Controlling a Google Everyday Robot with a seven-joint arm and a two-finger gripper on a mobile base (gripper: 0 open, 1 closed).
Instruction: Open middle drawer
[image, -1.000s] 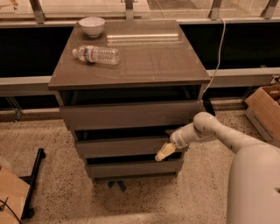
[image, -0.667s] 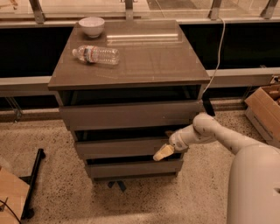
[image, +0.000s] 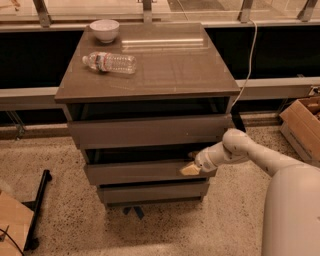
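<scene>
The middle drawer (image: 140, 172) is the central grey-brown flat front of the cabinet's three, pulled out a little past the lowest front, with a dark gap above it. My gripper (image: 190, 168) is at the right end of the drawer's top edge, its tan fingertips against the front's upper rim. My white arm (image: 250, 152) reaches in from the lower right. The topmost drawer (image: 150, 131) sits above, also slightly out. The lowest drawer (image: 152, 191) is below.
A plastic water bottle (image: 110, 63) lies on the cabinet top (image: 165, 65), and a white bowl (image: 104, 30) stands at its back left. A cardboard box (image: 302, 125) is on the floor at right. A black stand (image: 37, 210) is at lower left. A white cable (image: 248, 60) hangs behind.
My gripper has closed partway at the middle drawer's top edge. The drawer front has come out a little further.
</scene>
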